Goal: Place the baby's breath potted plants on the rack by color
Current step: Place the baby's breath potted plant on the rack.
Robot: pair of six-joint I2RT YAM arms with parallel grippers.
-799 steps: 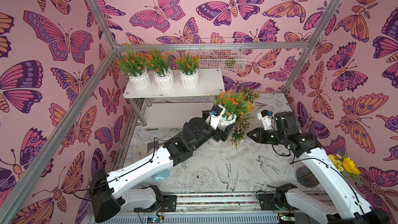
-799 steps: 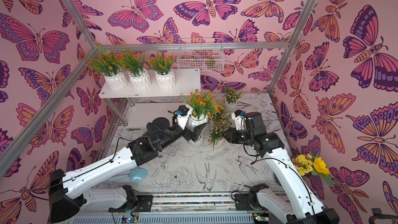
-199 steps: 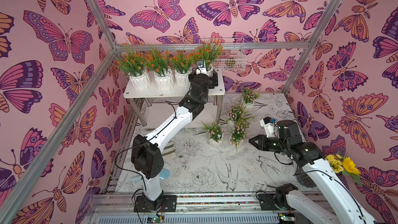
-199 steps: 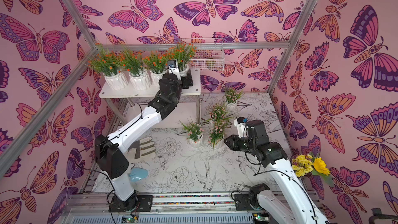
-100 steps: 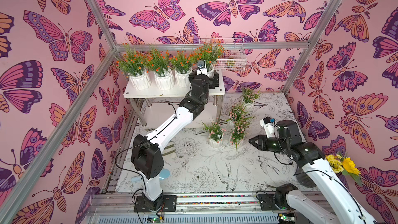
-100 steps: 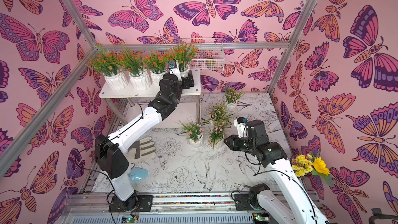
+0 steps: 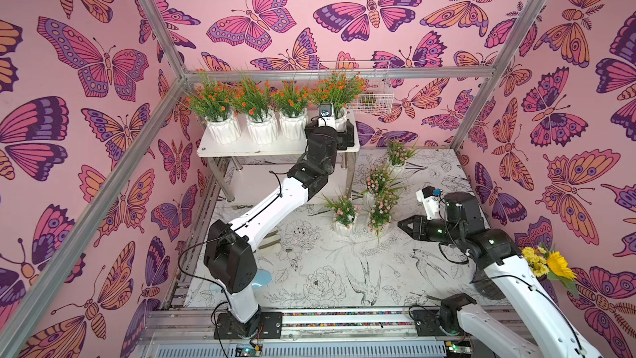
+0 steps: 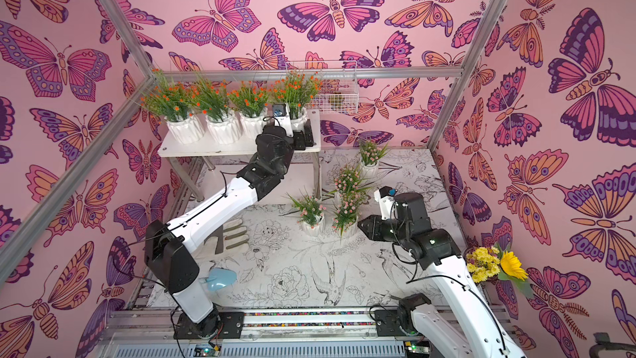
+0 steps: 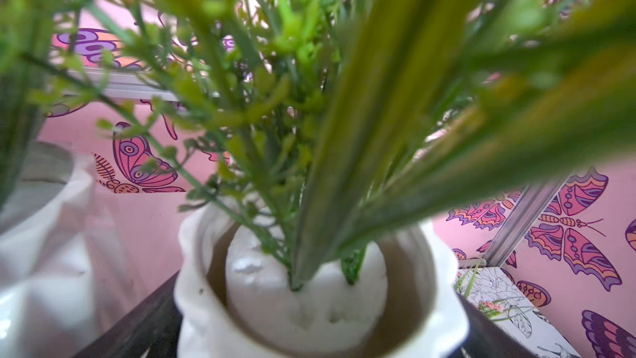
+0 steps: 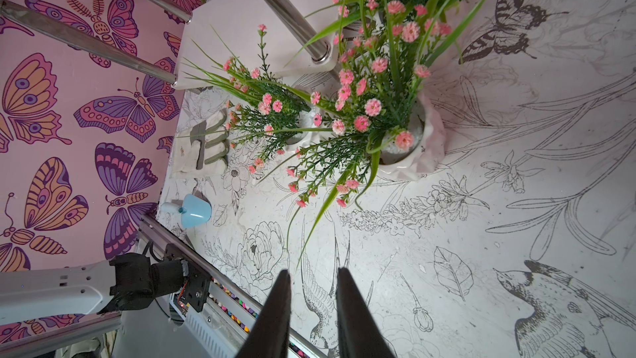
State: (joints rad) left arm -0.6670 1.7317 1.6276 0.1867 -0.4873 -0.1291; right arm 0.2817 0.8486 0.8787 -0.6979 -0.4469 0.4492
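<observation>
The rack [image 7: 275,149] stands at the back left of the table [image 7: 309,280]. Its top tier carries a full row of four orange plants [image 7: 254,105], so by my reckoning the orange half is done. The lower tier [image 7: 258,180] shows no pot. The four pink plants [image 7: 344,210] stand on the table beside the rack's right legs, three bunched close and one further back, so half the job looks left.

The left arm [image 7: 272,201] reaches long and high from its base up to the top tier's right end. The right arm [image 7: 509,263] is folded back on its own side, its wrist tilted downward and aimed at the pink cluster.

The fourth orange plant [image 7: 339,89] sits upright on the shelf at the end of the row. The left gripper [image 7: 332,131] flanks its pot [image 9: 309,304] with jaws spread wide and released; the blurred wrist view does not settle whether a pad brushes the pot wall.

The right gripper [image 10: 311,304] hangs above the table, near the pink cluster but apart from it; its fingers [image 10: 278,308] are narrowly parted and grasp nothing.
</observation>
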